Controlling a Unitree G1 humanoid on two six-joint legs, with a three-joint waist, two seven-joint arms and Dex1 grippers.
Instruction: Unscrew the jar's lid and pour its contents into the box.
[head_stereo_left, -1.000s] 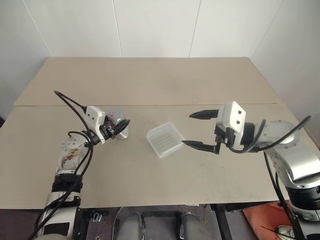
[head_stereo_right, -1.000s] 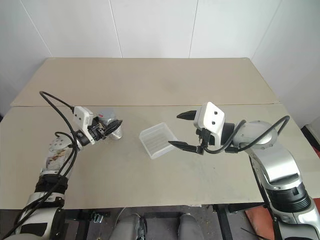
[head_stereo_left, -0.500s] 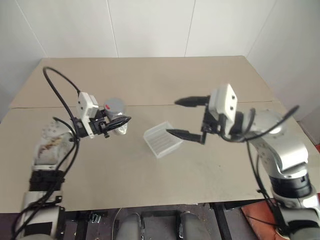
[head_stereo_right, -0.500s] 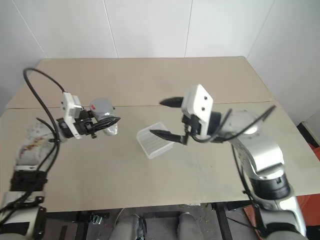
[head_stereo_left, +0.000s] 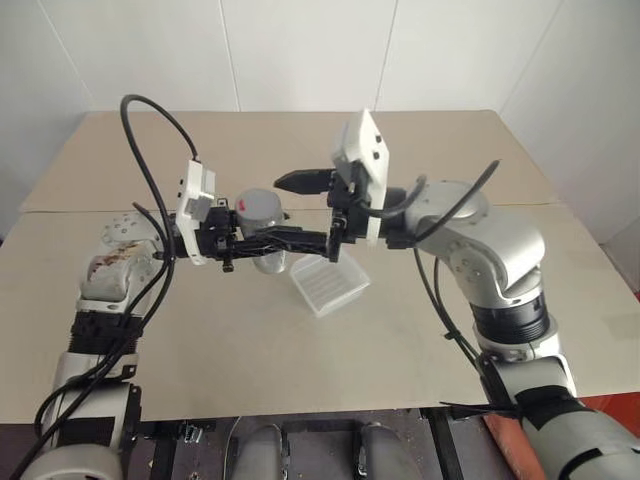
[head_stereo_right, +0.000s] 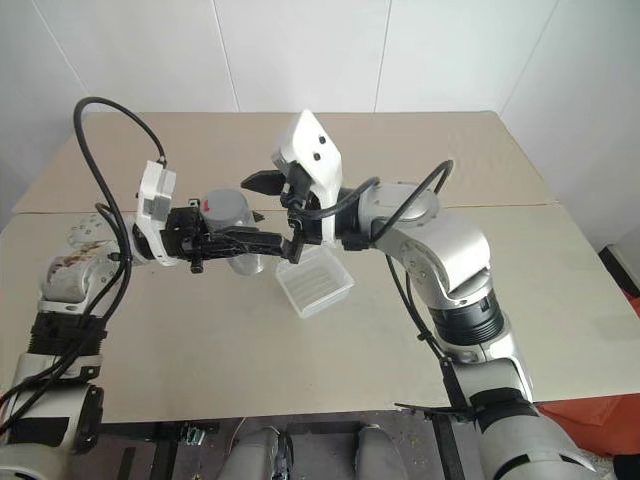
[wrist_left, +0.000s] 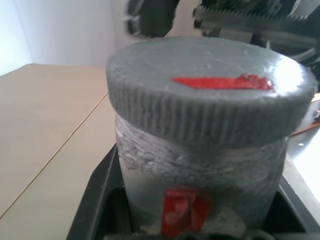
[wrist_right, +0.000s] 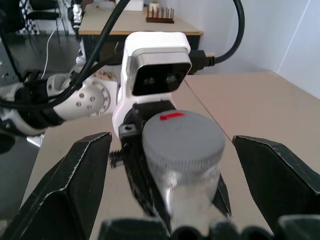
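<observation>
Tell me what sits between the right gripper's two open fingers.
The jar's lid sits between the right gripper's spread fingers, untouched by either; the left gripper holds the jar below it. Right wrist view.

A beige table (head_stereo_left: 430, 330) carries the translucent box (head_stereo_left: 329, 284).

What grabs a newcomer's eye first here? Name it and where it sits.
The jar, lid still on, held up above the table in the shut left pincer. The open right pincer flanks the lid, one finger on each side. Just below them, the box lies on the table.
</observation>
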